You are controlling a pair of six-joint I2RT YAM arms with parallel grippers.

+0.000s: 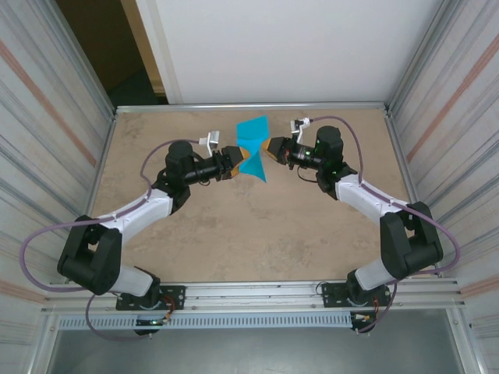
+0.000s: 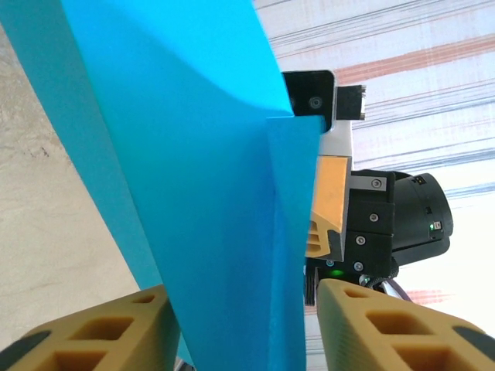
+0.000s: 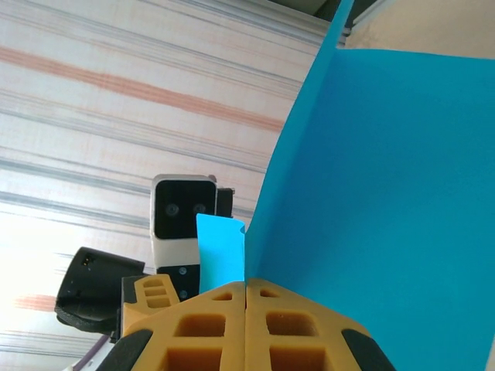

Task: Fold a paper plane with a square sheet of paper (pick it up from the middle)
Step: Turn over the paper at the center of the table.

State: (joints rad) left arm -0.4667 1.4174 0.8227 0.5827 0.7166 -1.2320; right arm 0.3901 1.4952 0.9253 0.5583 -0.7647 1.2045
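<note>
The teal square sheet of paper [image 1: 253, 134] is folded and creased, and hangs above the table at the far middle between both grippers. My right gripper [image 1: 270, 148] is shut on one folded edge; in the right wrist view its pads [image 3: 246, 282] meet on the paper [image 3: 371, 193]. My left gripper [image 1: 242, 160] faces it from the left. In the left wrist view the paper [image 2: 193, 154] runs down between the fingers of the left gripper [image 2: 240, 305], which stand apart. A gap shows beside the right fingertip [image 2: 363, 309].
The tan table [image 1: 234, 226] lies below, with striped cloth walls on both sides and a white panel [image 1: 281, 47] behind. A metal rail [image 1: 257, 296] runs along the near edge by the arm bases.
</note>
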